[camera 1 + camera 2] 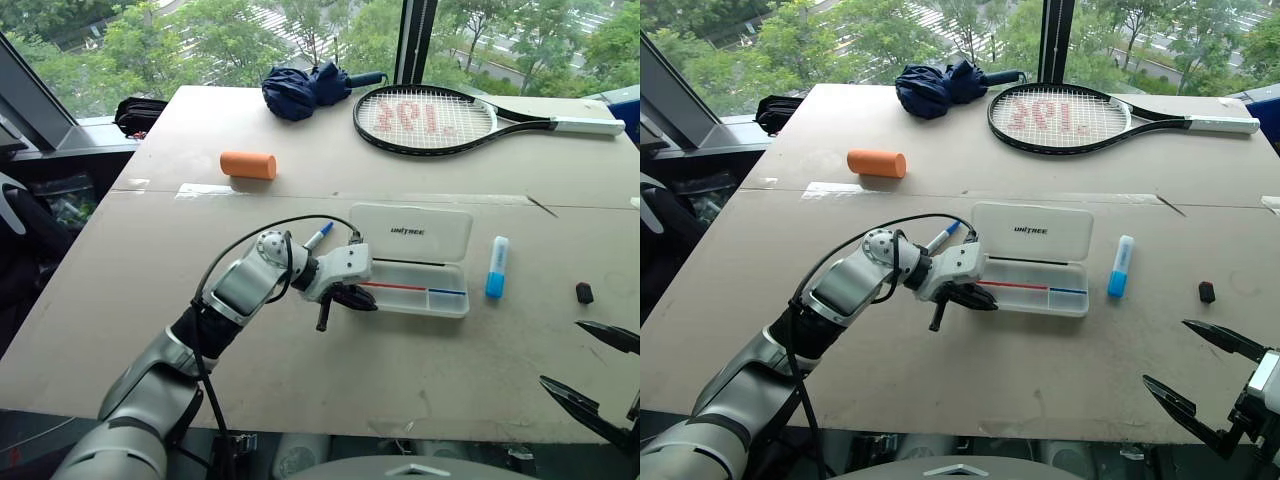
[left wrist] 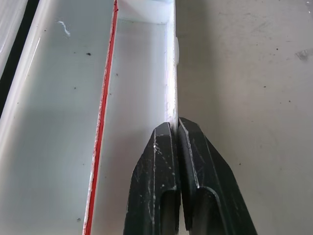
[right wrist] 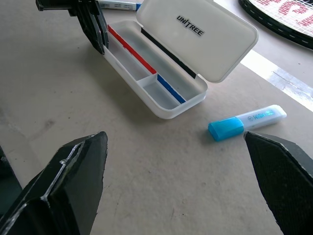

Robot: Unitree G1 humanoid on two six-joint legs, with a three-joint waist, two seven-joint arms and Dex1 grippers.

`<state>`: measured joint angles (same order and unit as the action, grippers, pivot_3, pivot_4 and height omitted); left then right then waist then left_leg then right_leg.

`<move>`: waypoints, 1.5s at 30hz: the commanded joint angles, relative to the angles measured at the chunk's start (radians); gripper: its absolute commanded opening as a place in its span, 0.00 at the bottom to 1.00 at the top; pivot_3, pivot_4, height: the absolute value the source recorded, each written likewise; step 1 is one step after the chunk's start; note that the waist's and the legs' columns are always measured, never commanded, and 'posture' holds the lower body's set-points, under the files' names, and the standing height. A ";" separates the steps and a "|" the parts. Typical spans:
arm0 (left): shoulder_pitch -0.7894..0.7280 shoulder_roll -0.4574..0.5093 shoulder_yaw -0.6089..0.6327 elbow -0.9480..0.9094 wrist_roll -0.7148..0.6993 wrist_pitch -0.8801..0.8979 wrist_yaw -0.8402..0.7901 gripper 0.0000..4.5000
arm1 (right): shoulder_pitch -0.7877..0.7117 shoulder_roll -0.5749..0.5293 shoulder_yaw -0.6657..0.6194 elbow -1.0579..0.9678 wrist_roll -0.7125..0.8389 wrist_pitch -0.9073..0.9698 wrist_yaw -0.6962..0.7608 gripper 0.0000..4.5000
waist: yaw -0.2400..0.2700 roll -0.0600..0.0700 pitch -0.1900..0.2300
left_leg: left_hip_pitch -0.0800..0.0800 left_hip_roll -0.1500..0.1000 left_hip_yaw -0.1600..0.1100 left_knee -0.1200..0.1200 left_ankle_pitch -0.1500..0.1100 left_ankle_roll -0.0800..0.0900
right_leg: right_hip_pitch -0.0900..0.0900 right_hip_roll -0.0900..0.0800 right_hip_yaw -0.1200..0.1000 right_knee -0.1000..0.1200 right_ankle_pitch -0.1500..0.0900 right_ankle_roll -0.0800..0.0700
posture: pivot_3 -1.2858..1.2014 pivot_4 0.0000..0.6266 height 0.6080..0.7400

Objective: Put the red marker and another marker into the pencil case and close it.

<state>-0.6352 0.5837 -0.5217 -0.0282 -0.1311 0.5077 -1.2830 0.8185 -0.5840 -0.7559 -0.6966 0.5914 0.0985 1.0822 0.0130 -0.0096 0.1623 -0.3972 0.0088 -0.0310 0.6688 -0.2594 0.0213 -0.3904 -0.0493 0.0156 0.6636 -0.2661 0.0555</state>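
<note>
The white pencil case [image 1: 447, 309] lies open at mid-table, its "UNITREE" lid [image 1: 412, 232] folded back and a red-and-blue strip in its tray. My left gripper [image 1: 356, 298] is shut, with nothing showing between its fingers. Its fingertips [image 2: 166, 134] sit at the left end of the case, right over the front wall [image 2: 170, 73]. A blue-capped marker [image 1: 318, 236] lies on the table behind my left wrist. To the right of the case lies a light-blue marker [image 1: 496, 267]. The red marker is out of view. My right gripper [image 1: 1168, 354] hangs open near the table's front right edge.
A small black piece [image 1: 585, 292] lies right of the light-blue marker. At the back of the table are an orange cylinder [image 1: 248, 165], a folded navy umbrella [image 1: 305, 90] and a tennis racket [image 1: 430, 119]. A dark rod [image 1: 323, 317] hangs under my left wrist.
</note>
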 commanded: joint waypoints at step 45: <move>0.137 0.017 0.569 -0.072 -0.276 0.219 0.418 0.01 | -0.080 -0.010 0.163 -0.035 -0.030 -0.002 -0.072 1.00 | 0.001 0.000 -0.003 | 0.001 -0.001 -0.002 0.000 0.000 0.000 | 0.002 -0.004 -0.002 0.000 0.000 0.000 | 0.52 0.24 0.94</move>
<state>-0.4450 0.5591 -0.0211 -0.0483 -0.3294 0.7197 -0.7726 0.7323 -0.5995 -0.5927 -0.7255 0.5614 0.1198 1.0142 0.0145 -0.0093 0.1595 -0.3974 0.0084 -0.0339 0.6691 -0.2593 0.0211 -0.3894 -0.0526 0.0130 0.6637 -0.2661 0.0554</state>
